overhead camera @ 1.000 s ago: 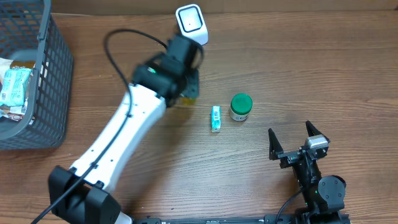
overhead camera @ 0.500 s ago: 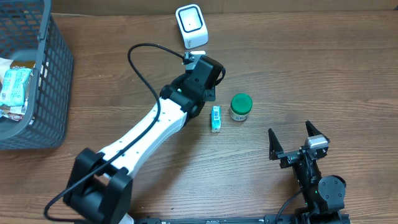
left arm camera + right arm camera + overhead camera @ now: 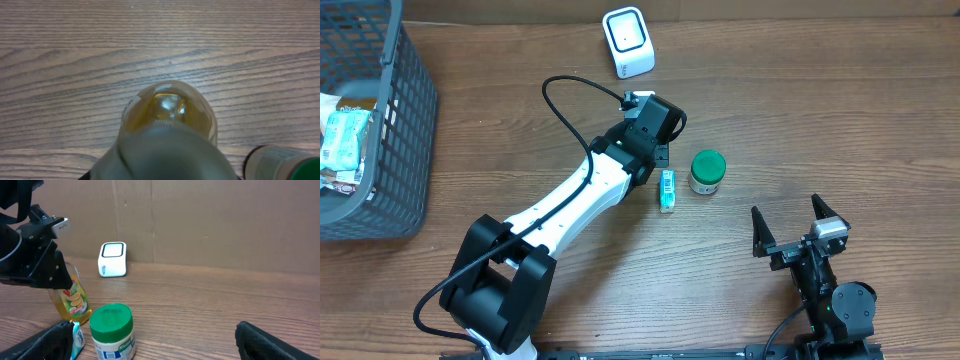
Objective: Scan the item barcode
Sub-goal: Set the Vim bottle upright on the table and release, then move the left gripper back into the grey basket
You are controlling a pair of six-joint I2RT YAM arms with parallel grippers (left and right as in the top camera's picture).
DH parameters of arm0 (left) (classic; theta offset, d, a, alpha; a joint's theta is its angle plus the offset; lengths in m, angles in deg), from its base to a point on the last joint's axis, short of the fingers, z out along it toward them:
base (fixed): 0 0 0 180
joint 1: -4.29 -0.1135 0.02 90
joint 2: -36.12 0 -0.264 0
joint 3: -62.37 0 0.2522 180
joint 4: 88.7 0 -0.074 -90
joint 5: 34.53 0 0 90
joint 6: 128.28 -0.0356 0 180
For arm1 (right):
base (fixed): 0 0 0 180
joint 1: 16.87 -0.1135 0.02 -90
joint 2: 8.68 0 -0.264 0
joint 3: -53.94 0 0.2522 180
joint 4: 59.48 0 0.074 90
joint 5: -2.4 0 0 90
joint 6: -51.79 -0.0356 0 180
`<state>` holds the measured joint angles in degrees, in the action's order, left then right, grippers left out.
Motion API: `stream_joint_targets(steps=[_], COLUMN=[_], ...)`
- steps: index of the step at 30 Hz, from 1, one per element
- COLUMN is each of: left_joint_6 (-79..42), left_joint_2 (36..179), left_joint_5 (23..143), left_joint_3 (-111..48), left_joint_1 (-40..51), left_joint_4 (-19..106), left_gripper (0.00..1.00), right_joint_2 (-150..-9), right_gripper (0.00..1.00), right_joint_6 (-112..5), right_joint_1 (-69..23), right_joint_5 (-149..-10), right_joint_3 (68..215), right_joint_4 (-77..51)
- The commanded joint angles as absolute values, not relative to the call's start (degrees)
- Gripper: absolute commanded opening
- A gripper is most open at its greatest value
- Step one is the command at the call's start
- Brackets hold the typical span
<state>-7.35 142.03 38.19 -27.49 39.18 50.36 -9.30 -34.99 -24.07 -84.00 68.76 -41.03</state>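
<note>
1. A second ago the left gripper point(image 3: 653, 135) is up by the scanner point(image 3: 628, 42). Now it is farther from the scanner, just beside the pack point(image 3: 667, 190) and near the jar point(image 3: 706, 172).
2. The left arm's elbow and its cable are swung towards the middle of the table point(image 3: 840, 110) compared with then.
3. The scanner, pack, jar, basket point(image 3: 410, 120) and right gripper point(image 3: 785, 215) lie where they lay before.
4. The left gripper is partly closed and clamped on the top of the bottle point(image 3: 70, 302). The bottle is tilted between the scanner and the jar. Whether its base touches the table cannot be told.
5. The right gripper is spread wide with nothing between its fingers, near the table's front edge.
6. The bottle holds yellow liquid, and its label shows fruit slices. No words on it can be read.
7. The jar has a green lid and a white label with print too small to read.
8. The pack is white and teal, and its writing is illegible.
9. The scanner is white with a pale, dark-edged window and no readable marking.
10. Count: one scanner, one bottle, one jar, one pack, one basket, two grippers.
11. The basket holds a few packets point(image 3: 342, 140), and their number is unclear.
</note>
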Motion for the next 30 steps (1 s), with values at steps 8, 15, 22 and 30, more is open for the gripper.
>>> stream_joint_targets(steps=[8, 15, 22, 30], left_joint_6=[-8.74, -15.52, -25.46, -34.56], left_joint_2=[141.75, 140.28, 139.08, 139.08], left_joint_5=[39.00, 39.00, 38.96, 38.56], left_joint_3=[-27.79, -34.04, -58.46, -85.34], left_joint_1=[39.36, 39.07, 35.31, 18.99], left_joint_4=[49.95, 44.72, 24.09, 10.34], left_gripper=[0.79, 1.00, 1.00, 0.99], right_joint_2=[-8.91, -8.91, -8.91, -8.91], right_gripper=[1.00, 1.00, 1.00, 1.00], right_joint_6=[-34.72, -34.72, -34.72, -34.72], right_joint_1=[-23.87, -23.87, -23.87, -23.87], right_joint_5=[-84.53, -84.51, -84.51, -84.51], right_joint_3=[68.15, 68.15, 68.15, 68.15], right_joint_4=[-41.25, -41.25, -41.25, -41.25])
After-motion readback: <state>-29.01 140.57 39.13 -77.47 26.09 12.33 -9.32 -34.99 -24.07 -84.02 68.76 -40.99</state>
